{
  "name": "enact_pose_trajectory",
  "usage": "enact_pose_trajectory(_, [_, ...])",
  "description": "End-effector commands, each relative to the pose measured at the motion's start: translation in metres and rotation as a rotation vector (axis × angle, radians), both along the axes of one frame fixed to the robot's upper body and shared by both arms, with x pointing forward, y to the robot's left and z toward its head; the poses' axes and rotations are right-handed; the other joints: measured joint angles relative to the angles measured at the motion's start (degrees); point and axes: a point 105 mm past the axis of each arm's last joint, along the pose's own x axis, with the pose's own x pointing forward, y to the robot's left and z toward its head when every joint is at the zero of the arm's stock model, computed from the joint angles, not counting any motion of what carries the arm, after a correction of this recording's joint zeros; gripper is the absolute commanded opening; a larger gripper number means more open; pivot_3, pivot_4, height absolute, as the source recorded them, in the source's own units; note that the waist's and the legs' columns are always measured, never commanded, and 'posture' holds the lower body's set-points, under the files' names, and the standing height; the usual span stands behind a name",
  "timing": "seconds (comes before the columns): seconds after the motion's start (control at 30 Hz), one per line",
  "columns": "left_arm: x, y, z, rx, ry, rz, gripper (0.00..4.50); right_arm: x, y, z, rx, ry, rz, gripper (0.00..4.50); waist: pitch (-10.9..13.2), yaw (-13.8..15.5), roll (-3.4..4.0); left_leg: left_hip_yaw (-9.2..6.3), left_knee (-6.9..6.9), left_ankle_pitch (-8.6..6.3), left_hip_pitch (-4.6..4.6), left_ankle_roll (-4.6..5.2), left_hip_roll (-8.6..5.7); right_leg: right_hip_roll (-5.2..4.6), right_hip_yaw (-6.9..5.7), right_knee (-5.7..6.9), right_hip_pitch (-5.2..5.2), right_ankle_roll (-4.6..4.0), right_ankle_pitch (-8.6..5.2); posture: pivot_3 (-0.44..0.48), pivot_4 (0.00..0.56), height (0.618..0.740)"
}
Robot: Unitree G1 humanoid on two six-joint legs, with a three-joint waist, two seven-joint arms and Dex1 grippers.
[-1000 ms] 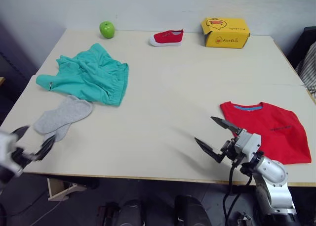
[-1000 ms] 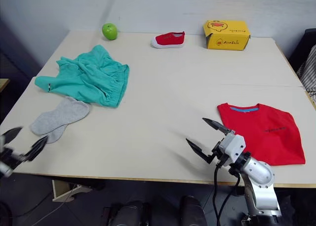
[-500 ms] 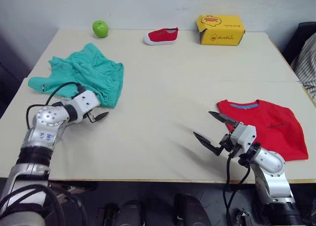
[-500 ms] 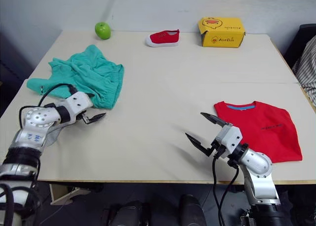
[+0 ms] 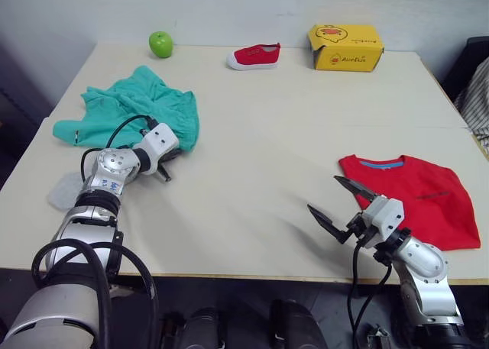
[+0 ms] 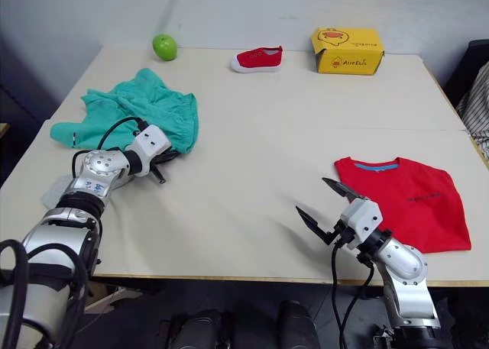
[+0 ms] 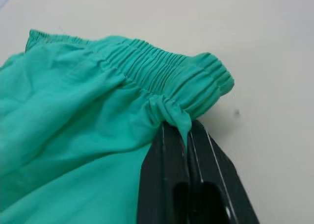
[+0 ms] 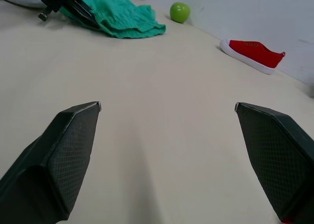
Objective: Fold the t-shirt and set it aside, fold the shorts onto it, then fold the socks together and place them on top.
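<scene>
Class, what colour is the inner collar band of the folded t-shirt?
Blue, on the red t-shirt; best seen in the right eye view.

We see the red t-shirt [image 5: 414, 196] folded flat at near right, blue collar band facing far. The teal shorts [image 5: 130, 116] lie crumpled at far left, waistband rightward. A grey sock [image 5: 63, 191] lies nearer, left edge.

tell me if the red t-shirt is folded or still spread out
Folded. The t-shirt lies as a compact flat rectangle near the table's right edge, no sleeves sticking out, blue collar band on top.
</scene>
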Motion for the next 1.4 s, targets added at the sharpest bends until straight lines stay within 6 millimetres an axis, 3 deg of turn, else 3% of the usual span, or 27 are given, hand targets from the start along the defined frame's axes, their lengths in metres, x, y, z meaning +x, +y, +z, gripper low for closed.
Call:
enact_pose_trajectory(0.03, [0.009, -0.012, 0.048, -0.056, -0.135, -0.040, 0.02, -0.006, -0.002, 0.014, -0.004, -0.064, -0.006, 4.50, 0.0, 0.0, -0.05, 0.01, 0.00, 0.00, 0.00, 0.00, 0.00, 0.01, 0.00, -0.01, -0.01, 0.00, 0.00, 0.000, 0.150, 0.740])
enact_pose_trajectory(0.13, [0.008, -0.041, 0.091, -0.048, -0.236, -0.180, 0.02, -0.008, -0.004, 0.014, -0.007, -0.059, -0.015, 4.50, 0.3, 0.3, -0.44, 0.00, 0.02, 0.02, -0.07, -0.03, -0.01, 0.06, -0.03, -0.03, -0.02, 0.00, 0.00, 0.000, 0.150, 0.740])
enact_pose_trajectory(0.3, [-0.016, -0.099, 0.118, 0.044, -0.279, -0.546, 0.02, -0.013, -0.016, 0.018, -0.038, -0.049, -0.029, 4.50, 0.3, 0.5, -0.47, 0.03, 0.06, -0.01, -0.11, 0.05, -0.07, -0.03, -0.03, -0.08, 0.01, 0.03, 0.02, 0.000, 0.150, 0.740])
enact_pose_trajectory(0.4, [-0.041, -0.131, 0.110, 0.057, -0.235, -0.794, 0.02, -0.019, -0.027, 0.020, -0.078, -0.030, -0.028, 4.50, 0.3, 0.4, -0.48, 0.34, 0.06, -0.04, -0.15, 0.08, -0.09, -0.01, -0.04, -0.13, 0.03, 0.03, 0.02, 0.000, 0.150, 0.740])
enact_pose_trajectory(0.53, [-0.078, -0.165, 0.082, -0.038, -0.103, -1.007, 0.02, -0.024, -0.047, 0.024, -0.116, -0.011, -0.062, 4.50, 0.3, -0.2, -0.43, 0.52, 0.04, -0.05, -0.12, 0.04, -0.07, 0.14, 0.00, -0.27, 0.01, 0.05, 0.02, 0.000, 0.150, 0.740])
enact_pose_trajectory(0.7, [-0.122, -0.200, 0.031, -0.160, 0.083, -1.075, 0.02, -0.034, -0.060, 0.021, -0.153, 0.039, -0.080, 4.50, 0.3, 0.1, -0.41, 0.11, 0.08, 0.02, 0.08, -0.02, 0.04, 0.15, 0.18, -0.04, 0.06, 0.04, 0.02, 0.000, 0.150, 0.740])
enact_pose_trajectory(0.77, [-0.131, -0.210, 0.024, -0.213, 0.118, -1.061, 0.02, -0.036, -0.058, 0.022, -0.144, 0.053, -0.076, 4.50, 0.3, 0.3, -0.41, 0.06, 0.13, 0.05, 0.10, 0.00, 0.07, 0.07, 0.21, -0.08, 0.07, 0.04, 0.02, 0.000, 0.150, 0.740])
enact_pose_trajectory(0.83, [-0.127, -0.218, 0.014, -0.230, 0.111, -0.988, 0.44, -0.040, -0.051, 0.021, -0.118, 0.095, -0.036, 4.50, 0.3, 0.3, -0.41, -0.02, 0.14, 0.06, 0.13, 0.03, 0.02, -0.02, 0.23, -0.12, 0.11, 0.04, 0.03, 0.000, 0.150, 0.740])
enact_pose_trajectory(1.0, [-0.133, -0.211, 0.006, -0.230, 0.104, -0.960, 1.86, -0.051, -0.022, 0.027, -0.101, 0.181, 0.097, 4.50, 0.3, 0.2, -0.38, -0.11, 0.13, 0.03, 0.14, 0.03, 0.01, -0.10, 0.19, -0.12, 0.13, 0.01, 0.02, 0.000, 0.150, 0.740])
enact_pose_trajectory(1.1, [-0.140, -0.191, 0.011, -0.256, 0.136, -0.969, 2.87, -0.056, 0.014, 0.026, -0.171, 0.202, 0.204, 4.50, 0.3, 0.1, -0.37, -0.10, 0.10, 0.04, 0.13, -0.02, 0.10, -0.04, 0.16, -0.06, 0.10, -0.05, -0.02, 0.000, 0.150, 0.740])
enact_pose_trajectory(1.27, [-0.137, -0.156, 0.027, -0.287, 0.080, -0.908, 4.45, -0.048, 0.050, 0.017, -0.228, 0.224, 0.229, 4.50, 0.3, 0.4, -0.37, -0.23, 0.14, 0.08, 0.11, -0.08, 0.06, -0.12, 0.08, -0.04, 0.11, -0.12, -0.05, 0.000, 0.150, 0.740])
enact_pose_trajectory(1.4, [-0.121, -0.110, 0.021, -0.158, 0.034, -0.781, 4.48, -0.045, 0.067, 0.011, -0.287, 0.206, 0.240, 4.50, 0.3, 0.4, -0.37, -0.35, 0.14, 0.08, 0.05, -0.08, -0.02, -0.18, -0.03, -0.06, 0.12, -0.13, -0.06, 0.000, 0.150, 0.740])
